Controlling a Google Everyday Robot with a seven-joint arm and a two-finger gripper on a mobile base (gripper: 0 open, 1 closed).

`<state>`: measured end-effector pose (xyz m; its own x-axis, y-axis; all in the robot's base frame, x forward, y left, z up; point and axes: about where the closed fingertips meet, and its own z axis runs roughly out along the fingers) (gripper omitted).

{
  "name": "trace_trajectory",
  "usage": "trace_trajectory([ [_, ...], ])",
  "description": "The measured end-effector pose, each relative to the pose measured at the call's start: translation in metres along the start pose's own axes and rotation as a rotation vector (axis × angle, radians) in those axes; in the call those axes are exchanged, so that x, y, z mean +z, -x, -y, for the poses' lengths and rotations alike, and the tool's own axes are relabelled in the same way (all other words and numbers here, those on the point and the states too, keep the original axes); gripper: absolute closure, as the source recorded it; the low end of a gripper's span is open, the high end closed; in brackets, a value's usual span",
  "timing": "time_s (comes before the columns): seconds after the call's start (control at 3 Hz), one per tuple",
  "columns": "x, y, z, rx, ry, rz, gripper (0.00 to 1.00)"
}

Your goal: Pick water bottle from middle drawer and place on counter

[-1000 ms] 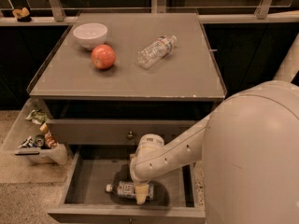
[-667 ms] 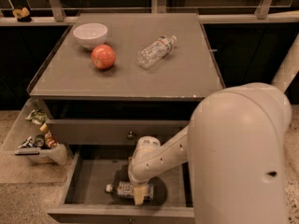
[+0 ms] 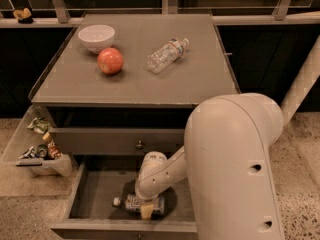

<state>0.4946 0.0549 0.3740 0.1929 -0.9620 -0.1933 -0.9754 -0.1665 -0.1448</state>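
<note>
In the open grey wooden middle drawer [image 3: 95,194], the small clear dark-labelled water bottle [image 3: 131,203] lies on its side, cap leftward. The gripper [image 3: 146,211] sits directly over its body; whether it grips cannot be told. Beyond, the smooth grey counter [image 3: 200,79] carries a red apple [image 3: 110,60], a white bowl [image 3: 96,36] and a crinkled clear bottle [image 3: 167,54].

counter [image 3: 200,79]: white bowl [image 3: 96,37], apple [image 3: 110,60], crinkled bottle [image 3: 167,55] lying on side; claw [image 3: 146,210] low in middle drawer [image 3: 95,194].

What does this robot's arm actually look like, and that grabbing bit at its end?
The arm is smooth, off-white and rounded: a fat casing with small dark holes, narrowing to a slimmer tube with a domed joint. No cables or markings show. The gripper, down in the middle drawer, has a pale yellowish tip.
</note>
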Motion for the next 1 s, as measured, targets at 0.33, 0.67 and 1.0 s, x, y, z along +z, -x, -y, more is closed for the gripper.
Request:
trace_trajectory([
  [0.33, 0.0000, 0.0000, 0.0000, 0.000, 0.000, 0.000, 0.18],
  [0.67, 0.0000, 0.0000, 0.0000, 0.000, 0.000, 0.000, 0.41],
  [1.0, 0.0000, 0.0000, 0.0000, 0.000, 0.000, 0.000, 0.65],
])
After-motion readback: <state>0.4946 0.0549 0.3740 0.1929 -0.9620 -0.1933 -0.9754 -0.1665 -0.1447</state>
